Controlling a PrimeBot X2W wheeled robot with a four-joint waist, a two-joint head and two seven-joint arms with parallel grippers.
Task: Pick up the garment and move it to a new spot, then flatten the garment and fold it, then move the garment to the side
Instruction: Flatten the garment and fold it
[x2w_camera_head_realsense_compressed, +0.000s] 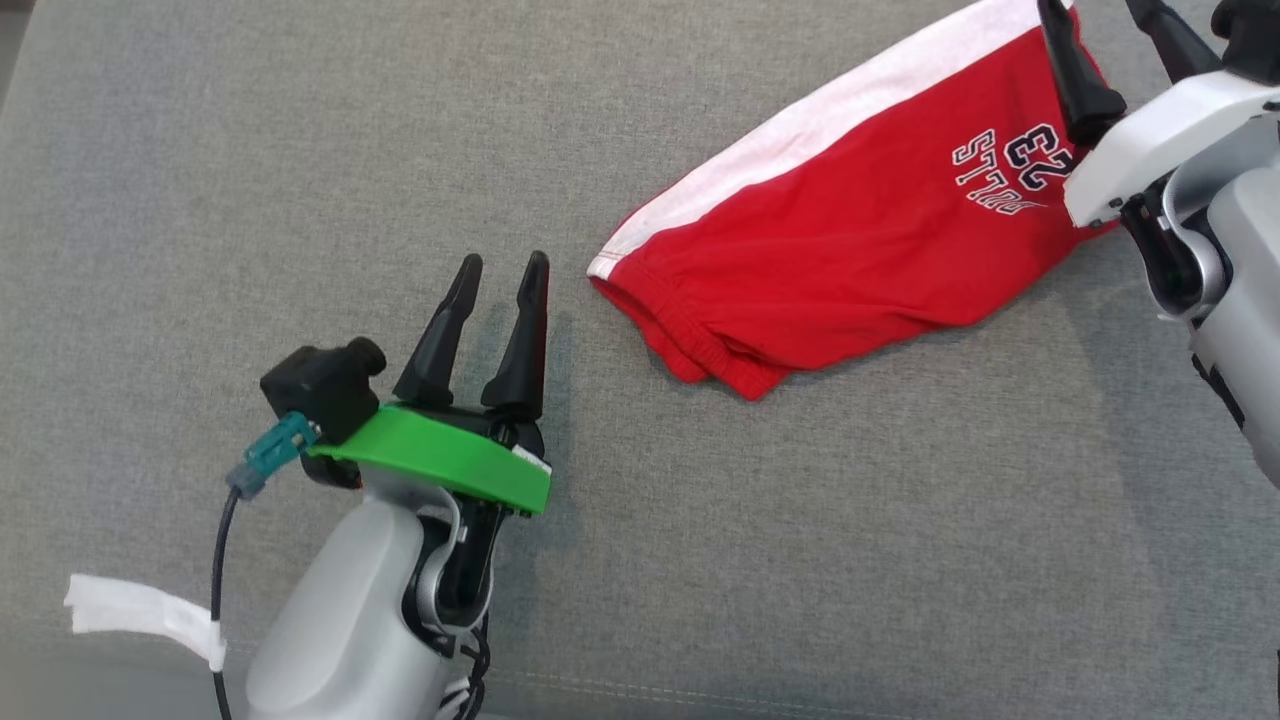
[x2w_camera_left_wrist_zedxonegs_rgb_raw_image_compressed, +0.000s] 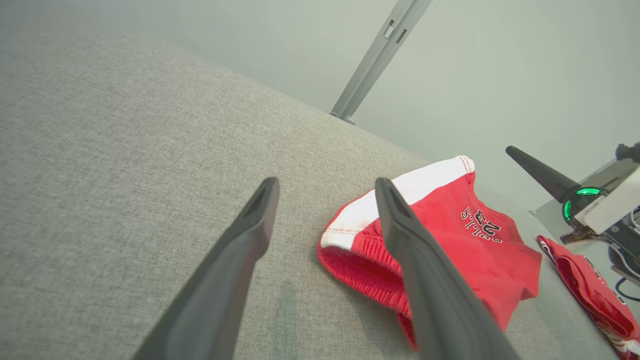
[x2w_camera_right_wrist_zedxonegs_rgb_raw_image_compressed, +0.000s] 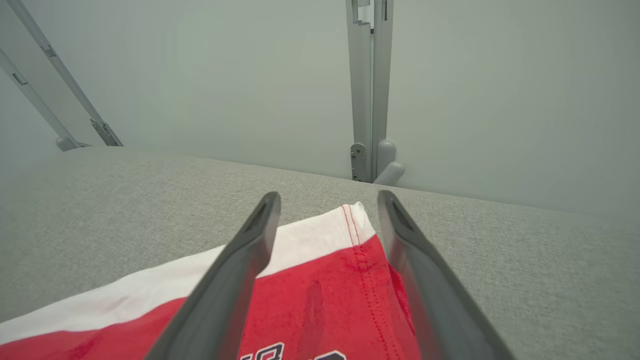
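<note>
Left gripper (x2w_camera_head_realsense_compressed: 503, 262) was seen wide, empty; right gripper (x2w_camera_right_wrist_zedxonegs_rgb_raw_image_compressed: 328, 197) wide over folded red shorts (x2w_camera_head_realsense_compressed: 860, 250); regrasp judged needed for side move.

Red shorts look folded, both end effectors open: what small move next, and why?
Probably lower the right end effector onto the hem end of the red shorts and close on it. They lie folded on the grey surface, unheld; the left end effector stands open beside them, apart, while the open right end effector is over the hem end.
</note>
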